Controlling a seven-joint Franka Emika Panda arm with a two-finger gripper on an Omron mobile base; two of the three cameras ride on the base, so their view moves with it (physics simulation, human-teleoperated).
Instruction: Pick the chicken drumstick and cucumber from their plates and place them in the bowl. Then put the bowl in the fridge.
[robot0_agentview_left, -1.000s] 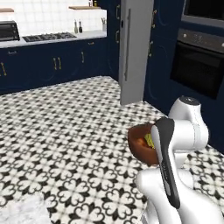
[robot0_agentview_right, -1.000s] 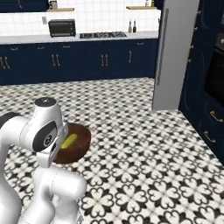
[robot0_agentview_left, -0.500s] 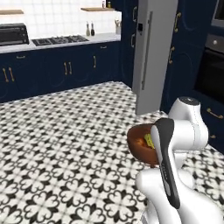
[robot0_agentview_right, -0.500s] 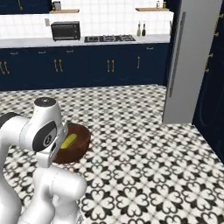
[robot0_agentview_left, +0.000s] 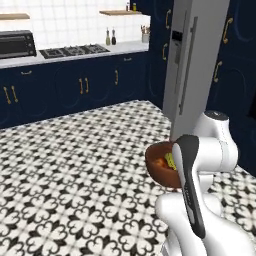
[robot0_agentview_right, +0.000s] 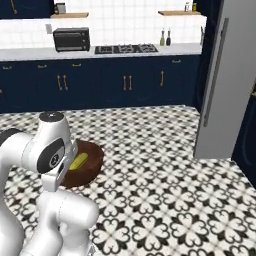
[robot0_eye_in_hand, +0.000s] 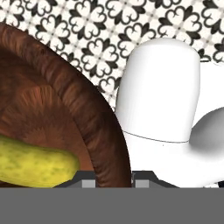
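Hand view: the bowl's (robot0_eye_in_hand: 98, 131) rim is pinched by the end effector (robot0_eye_in_hand: 113, 177); the cucumber (robot0_eye_in_hand: 35, 166) is seen inside the bowl.

Black-and-white patterned tile floor (robot0_agentview_left: 75, 170) spreads out from the navy cabinets (robot0_agentview_right: 115, 85), which run along the back wall. Cabinet doors carry brass handles (robot0_agentview_right: 127, 82). White counter (robot0_agentview_right: 30, 53) tops the cabinets. On the counter: black toaster oven (robot0_agentview_right: 71, 39) at left, gas hob (robot0_agentview_right: 126, 48) just right of it, 2 bottles (robot0_agentview_right: 165, 37) right of the hob. Wooden shelf (robot0_agentview_right: 180, 12) on the white tiled wall above the bottles.
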